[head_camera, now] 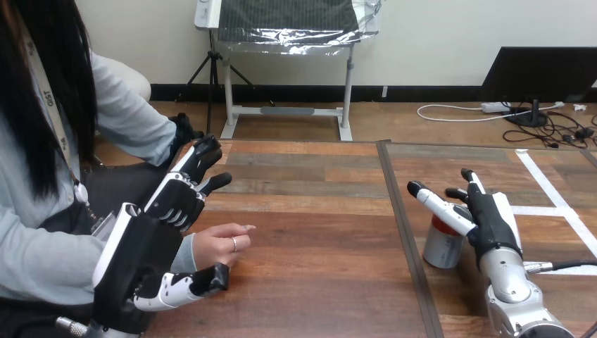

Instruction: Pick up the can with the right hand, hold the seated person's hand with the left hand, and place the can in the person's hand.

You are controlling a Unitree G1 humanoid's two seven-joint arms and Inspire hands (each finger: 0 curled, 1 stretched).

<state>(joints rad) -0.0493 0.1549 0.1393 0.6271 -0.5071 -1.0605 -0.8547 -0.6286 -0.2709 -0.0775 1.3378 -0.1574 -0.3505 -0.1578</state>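
on the right side of the table [320,289] the can [441,248] stands upright just beside the right hand [494,224], whose fingers are spread and not yet round it; a glancing close could tip it (contents cannot be told). the left hand [137,250] hangs open beside the person's hand [222,246], which, unheld, could drift away.

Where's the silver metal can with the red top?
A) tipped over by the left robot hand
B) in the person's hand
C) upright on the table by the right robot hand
C: the silver metal can with the red top stands upright on the wooden table, beside the open right robot hand; the person's hand lies well apart from it.
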